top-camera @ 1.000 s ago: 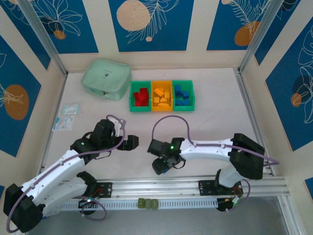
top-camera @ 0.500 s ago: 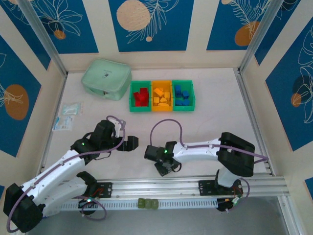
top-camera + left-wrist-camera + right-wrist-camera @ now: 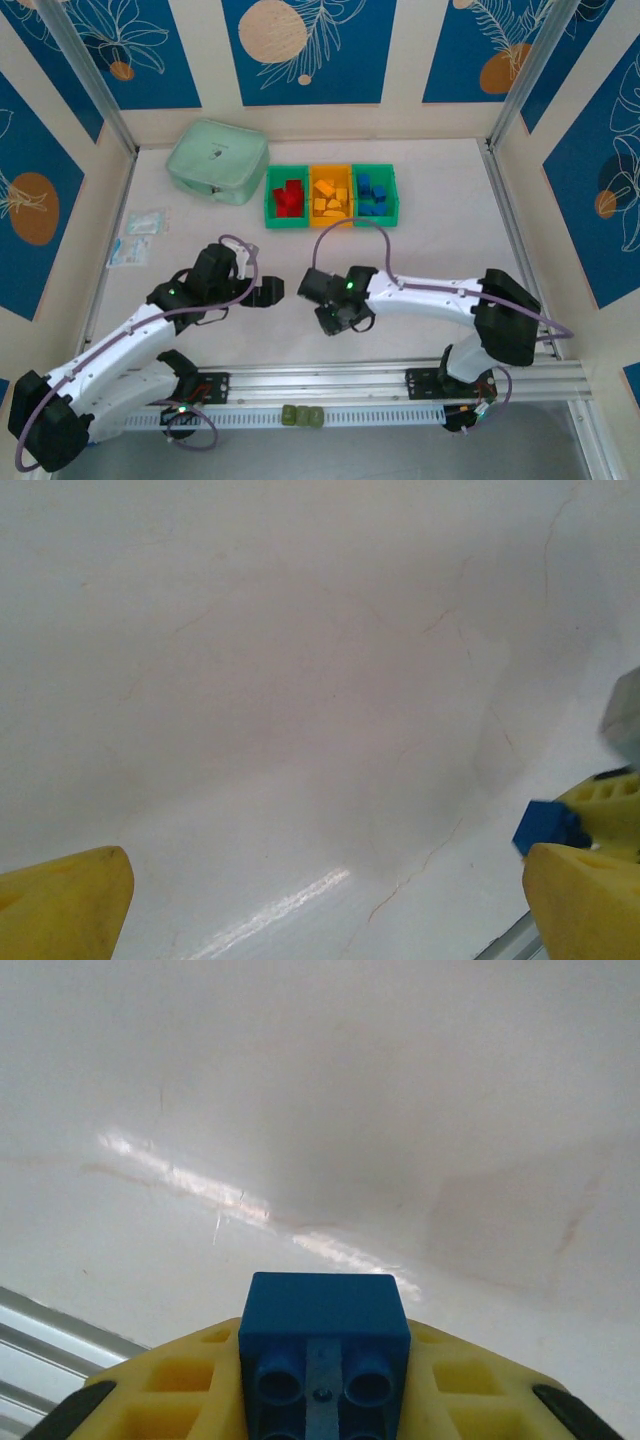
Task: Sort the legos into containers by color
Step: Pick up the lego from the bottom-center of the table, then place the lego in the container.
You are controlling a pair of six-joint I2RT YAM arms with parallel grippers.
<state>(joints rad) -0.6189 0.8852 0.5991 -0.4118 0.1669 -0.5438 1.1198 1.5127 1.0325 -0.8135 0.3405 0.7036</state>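
Currently the blue lego brick [image 3: 324, 1345] sits clenched in my right tool [image 3: 336, 318], low over the bare counter [image 3: 440, 240] near the arm bases. My left tool [image 3: 268, 292] hangs released just beside it. I judge this to be the carry step. Next I must reach the green bin [image 3: 375, 167] holding the other blue bricks [image 3: 370, 195] and let go above it.

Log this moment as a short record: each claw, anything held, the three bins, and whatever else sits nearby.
left claw: open, holding nothing, over bare table
right claw: shut on a blue lego brick
left green bin: red legos
orange bin: orange-yellow legos
right green bin: blue legos
mint-green pouch: beside the left green bin
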